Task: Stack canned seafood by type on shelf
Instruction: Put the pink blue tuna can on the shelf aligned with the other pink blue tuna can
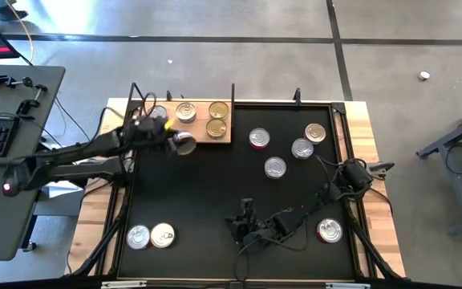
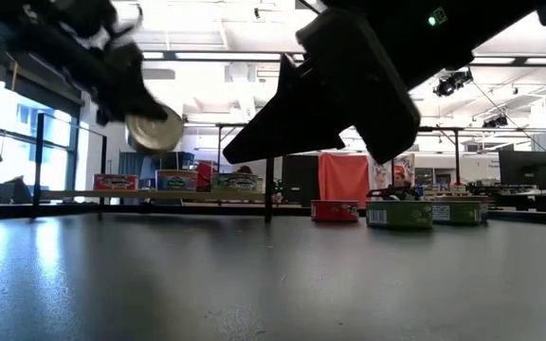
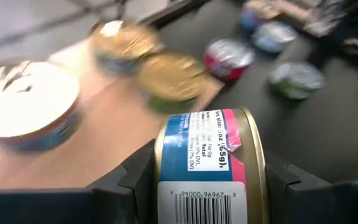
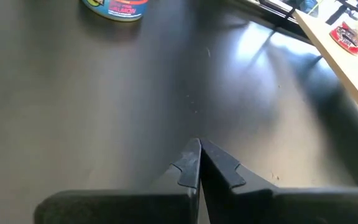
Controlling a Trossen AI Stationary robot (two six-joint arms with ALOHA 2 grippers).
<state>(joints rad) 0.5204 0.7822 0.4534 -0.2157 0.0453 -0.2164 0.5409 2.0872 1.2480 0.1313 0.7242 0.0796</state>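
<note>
Canned seafood is spread over the black mat (image 1: 215, 185) w/ the shelf (image 1: 203, 128) as landmark: a light wood board at the mat's far edge, left of centre. Three tins sit on the shelf: a silver-lid tin (image 1: 186, 111) and two gold-lid tins (image 1: 217, 118) side by side; a 4th at its left end is mostly hidden by the arm.

Left gripper (image 1: 175, 141) hovers just off the shelf's near-left edge, fingers pinching a held tin (image 3: 209, 168) by its flat faces, so the tin stands on edge w/ label & barcode facing the wrist cam. In the low view it hangs clear above the mat, tin (image 2: 154, 130) tilted.

Right of the shelf, on the mat: four loose tins (image 1: 287, 148) in a cluster, one w/ a red side. Well away from the shelf, near the mat's front-left corner, a pair of silver tins (image 1: 151, 236) touching. Front right, one red-sided tin (image 1: 329, 231).

Right gripper (image 4: 199, 163) hovers above the mat, far from the shelf toward front centre, fingers pressed together, holding nothing.
</note>
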